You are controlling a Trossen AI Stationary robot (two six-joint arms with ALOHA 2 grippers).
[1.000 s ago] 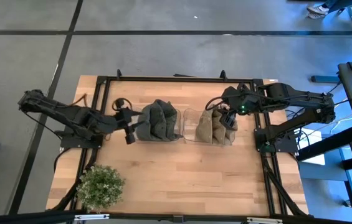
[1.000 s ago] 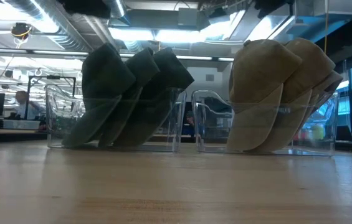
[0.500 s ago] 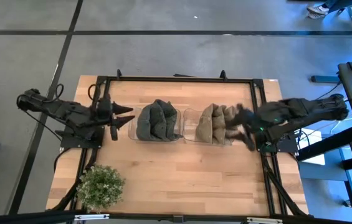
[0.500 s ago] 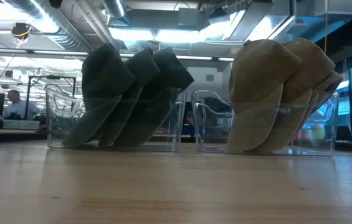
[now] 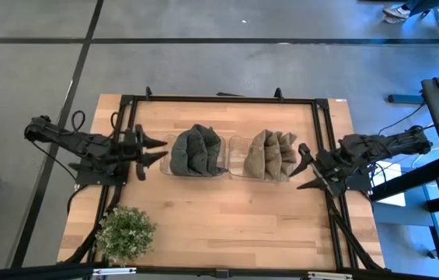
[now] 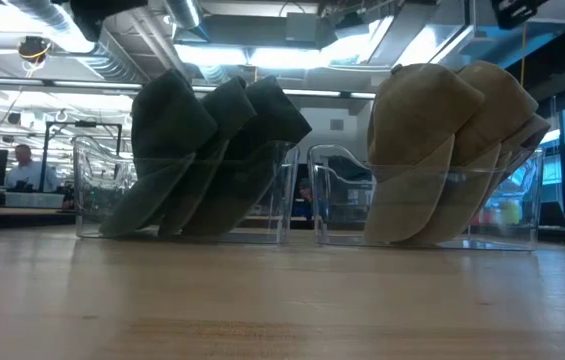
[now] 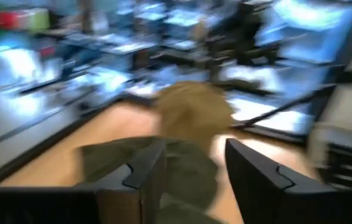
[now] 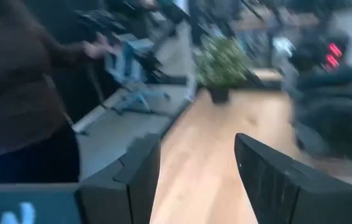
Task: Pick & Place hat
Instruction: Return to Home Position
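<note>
Hats [image 5: 196, 150], dark, fill left bin [image 6: 97, 185]; tan hats [image 5: 272, 155] fill right bin [image 6: 337, 195]. Left hand [image 5: 159, 148] and right hand [image 5: 303, 166] flank bins, fingers apart.

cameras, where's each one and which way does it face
High view: above the table, straight down; left arm and right arm flank the bins.
Low view: table-top height, level at the dark caps and brown caps; arm bits at top edge.
Left wrist view: on left arm, past open left fingers toward both cap stacks.
Right wrist view: on right arm, past open right fingers toward the plant.
Shared: plant in high and right wrist.
</note>
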